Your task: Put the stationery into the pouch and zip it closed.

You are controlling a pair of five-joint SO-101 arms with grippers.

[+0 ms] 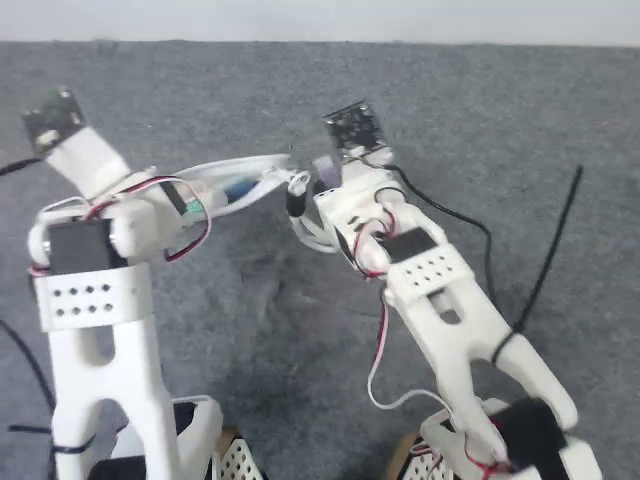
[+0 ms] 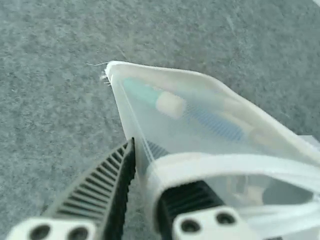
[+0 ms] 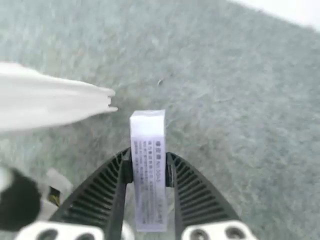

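A translucent white pouch (image 2: 210, 120) hangs above the grey carpet with a teal pen (image 2: 150, 95) and other stationery inside. My left gripper (image 2: 142, 162) is shut on its lower edge. In the high view the pouch (image 1: 245, 180) stretches between the two arms, the left gripper (image 1: 200, 203) at one end. At the other end my right gripper (image 1: 316, 190) is shut on a small white labelled block (image 3: 147, 137). The block stands upright between the fingers (image 3: 107, 185), just beside the pouch's corner (image 3: 95, 97) and apart from it.
Grey carpet (image 1: 450, 110) covers the whole table. A black cable (image 1: 545, 270) runs along the right side, near the right arm. Both arm bases (image 1: 120, 440) stand at the front edge. Open carpet lies behind the pouch.
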